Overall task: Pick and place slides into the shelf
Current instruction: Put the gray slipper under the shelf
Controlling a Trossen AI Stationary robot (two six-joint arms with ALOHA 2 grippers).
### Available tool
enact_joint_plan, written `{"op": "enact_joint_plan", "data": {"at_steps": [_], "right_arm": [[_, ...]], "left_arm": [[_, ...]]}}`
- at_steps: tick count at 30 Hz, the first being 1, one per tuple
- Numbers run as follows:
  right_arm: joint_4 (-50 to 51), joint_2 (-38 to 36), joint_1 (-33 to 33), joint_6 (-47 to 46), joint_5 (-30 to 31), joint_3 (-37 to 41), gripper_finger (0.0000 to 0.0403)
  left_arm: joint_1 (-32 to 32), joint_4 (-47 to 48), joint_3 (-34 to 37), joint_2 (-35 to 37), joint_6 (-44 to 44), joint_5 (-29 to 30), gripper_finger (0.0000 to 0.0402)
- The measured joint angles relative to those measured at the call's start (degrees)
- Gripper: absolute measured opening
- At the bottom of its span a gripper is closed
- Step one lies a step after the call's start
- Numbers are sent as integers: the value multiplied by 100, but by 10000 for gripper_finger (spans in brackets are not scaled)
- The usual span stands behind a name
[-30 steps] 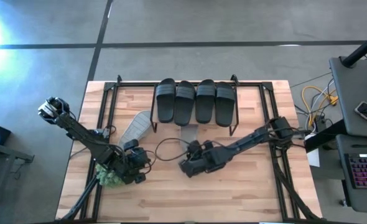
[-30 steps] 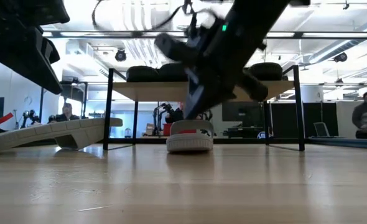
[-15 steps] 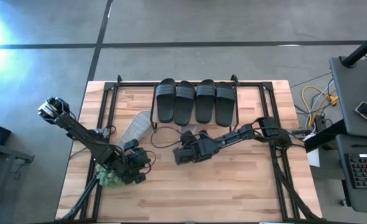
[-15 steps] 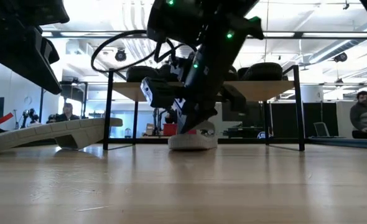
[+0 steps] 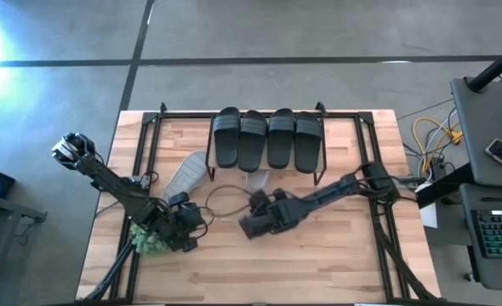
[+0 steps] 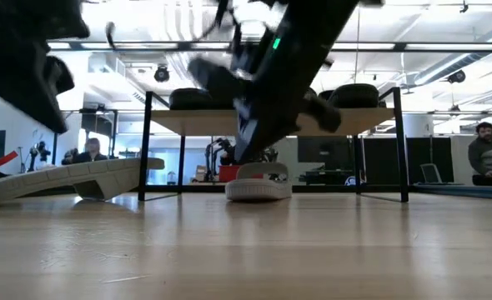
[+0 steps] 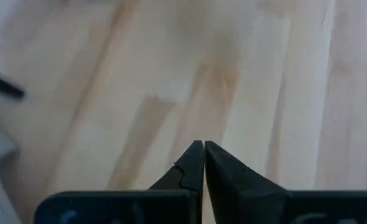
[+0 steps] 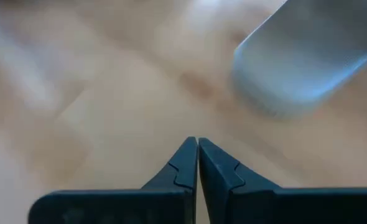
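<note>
Presently, four black slides (image 5: 268, 138) sit side by side on the wood top of the shelf (image 5: 321, 174) at the far side of the tabletop (image 5: 234, 272). One grey slide (image 5: 185, 174) lies tilted just left of the shelf; a second grey slide (image 6: 257, 185) rests under the shelf's front. Right claw (image 5: 244, 227) is clenched, grasping nothing, just in front of that slide. Left claw (image 7: 203, 146) is likewise clenched and empty, beside the green plant (image 5: 151, 245).

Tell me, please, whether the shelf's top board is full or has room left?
Full: four black slides lie side by side across the shelf, covering its top board from end to end.
</note>
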State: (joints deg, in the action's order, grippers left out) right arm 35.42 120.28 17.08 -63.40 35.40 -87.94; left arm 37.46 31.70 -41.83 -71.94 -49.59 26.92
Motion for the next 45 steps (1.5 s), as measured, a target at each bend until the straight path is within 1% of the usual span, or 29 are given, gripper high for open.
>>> {"op": "enact_joint_plan", "data": {"at_steps": [2, 4, 7, 10, 13, 15, 16, 19, 21, 26, 29, 35, 40, 45], "right_arm": [[39, -152, 150, 57, -326, 0, 9], [61, -306, 294, 85, -599, 2, 9], [289, -529, 556, -161, -491, 6, 19], [659, -777, 760, -489, -409, 7, 44], [1061, -964, 881, -711, -406, 4, 80], [1263, -1074, 938, -834, -405, 7, 106], [1388, -1122, 963, -924, -400, 7, 118], [1752, -1207, 1073, -1193, -347, 7, 153], [2029, -1212, 1148, -1394, -281, 7, 172], [2528, -1213, 1247, -1923, -153, 34, 207], [2680, -1213, 1270, -2056, -101, 44, 219], [2717, -1213, 1264, -2017, -107, 42, 230], [2736, -1212, 1255, -2061, -212, 42, 231], [2736, -1212, 1225, -2063, -313, 42, 231]], "left_arm": [[-28, 462, -69, 19, -366, -72, 0], [-36, 1105, -223, 155, -788, 80, 0], [-77, 2203, -585, 393, -995, 428, 7], [-223, 3233, -860, 576, -1014, 825, 36], [-520, 3678, -982, 794, -997, 966, 80], [-749, 3622, -937, 895, -783, 917, 111], [-858, 3577, -904, 924, -597, 804, 125], [-1078, 3496, -772, 775, 29, 605, 157], [-1097, 3491, -717, 493, 205, 607, 171], [-1144, 3478, -777, -403, 211, 752, 192], [-1331, 3476, -893, -930, 206, 694, 196], [-1901, 3482, -1011, -1775, 187, 198, 197], [-2171, 3454, -1011, -2107, 176, 162, 197], [-2237, 3329, -1013, -2248, 194, 197, 197]]}}
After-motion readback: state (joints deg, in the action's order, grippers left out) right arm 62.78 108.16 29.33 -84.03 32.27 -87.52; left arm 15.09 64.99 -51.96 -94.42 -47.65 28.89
